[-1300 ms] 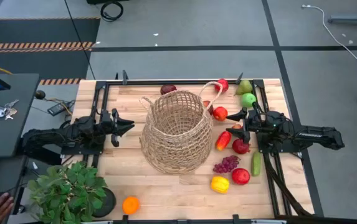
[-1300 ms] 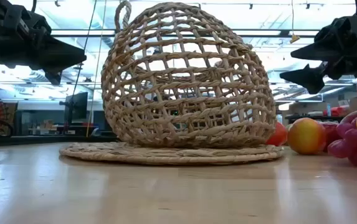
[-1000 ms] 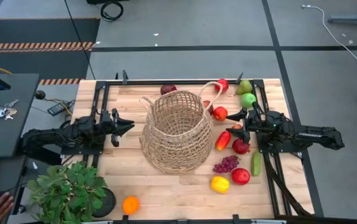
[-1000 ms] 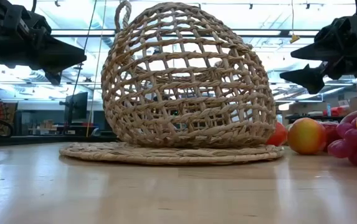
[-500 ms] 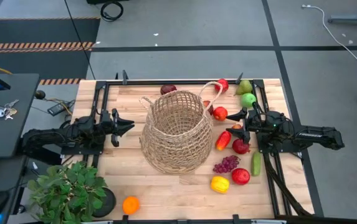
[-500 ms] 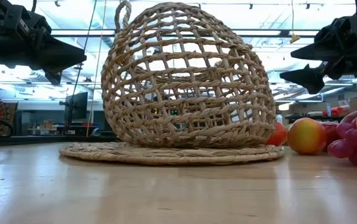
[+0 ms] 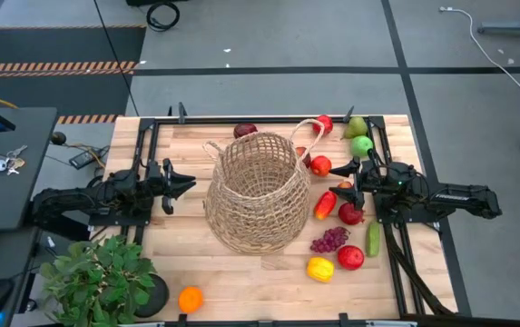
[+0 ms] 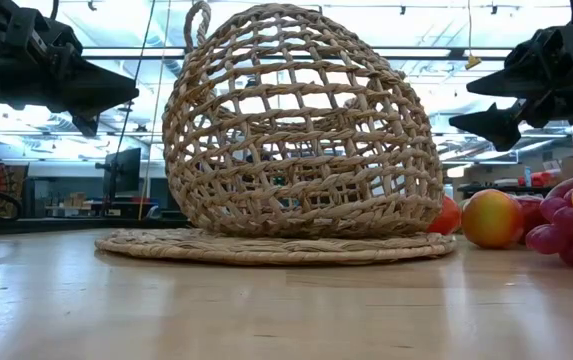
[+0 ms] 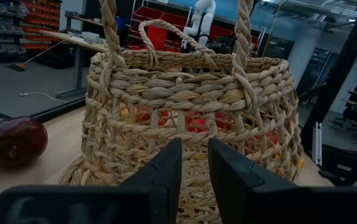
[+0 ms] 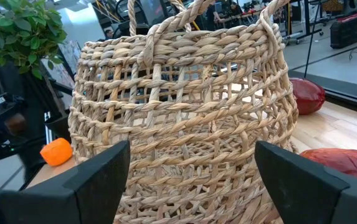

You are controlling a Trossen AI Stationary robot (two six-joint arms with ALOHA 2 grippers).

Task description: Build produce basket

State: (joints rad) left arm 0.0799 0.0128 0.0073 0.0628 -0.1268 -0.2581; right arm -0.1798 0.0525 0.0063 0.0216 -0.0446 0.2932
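The tan wicker basket (image 7: 258,191) stands upright mid-table on a flat woven mat (image 8: 276,245), its loop handles up. The produce lies mostly to its right: a red apple (image 7: 320,165), red pepper (image 7: 325,204), purple grapes (image 7: 329,240), cucumber (image 7: 372,239), yellow pepper (image 7: 319,269), and a green pear (image 7: 357,126). An orange (image 7: 190,299) lies near the front left. My left gripper (image 7: 190,183) hovers part open to the left of the basket, pointing level at it. My right gripper (image 7: 339,177) hovers open on the basket's right, above the fruit, with nothing between its fingers.
A potted green plant (image 7: 101,277) stands at the near left corner. A dark red eggplant (image 7: 245,131) lies behind the basket, and apples (image 7: 361,144) lie at the far right. Bare wood shows in front of the basket. A desk with keys (image 7: 1,163) stands off the table's left.
Both arms and the basket have kept still. A person's hand at the lower left, beside the desk, has drawn back out of view.
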